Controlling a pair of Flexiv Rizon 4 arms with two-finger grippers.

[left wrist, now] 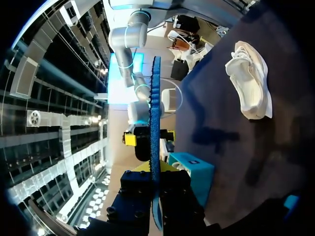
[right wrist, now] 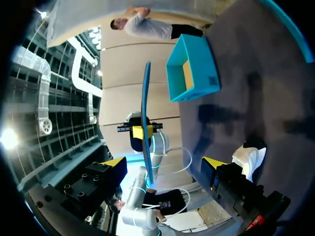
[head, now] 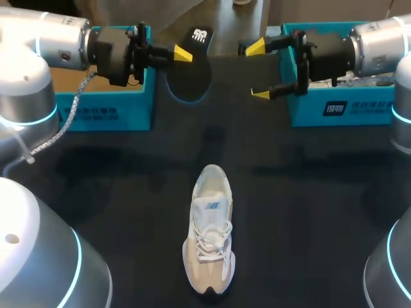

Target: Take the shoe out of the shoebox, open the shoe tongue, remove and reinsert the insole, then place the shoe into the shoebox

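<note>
The left arm covers part of the left blue box, so only a strip of its brown inside shows; in the left wrist view the yellow tips show just beyond the black finger mounts, and the insole shows there only edge-on, as a thin blue strip running straight out ahead; the left fingers are clamped on the insole near the middle of its length, a yellow tip pressed to each face in the right wrist view; the insole hangs above the far middle of the table, just beside the left blue box and touching neither box.

The shoe, white and beige with its laces up, stands on its sole at the near middle of the table, well apart from both boxes and both arms; in the right wrist view most of it is hidden behind one finger.

The right fingers stand wide apart, holding and touching nothing, facing the insole across a gap; the right arm lies over the right blue box, so what is inside is hard to make out; the table is covered in dark cloth.
</note>
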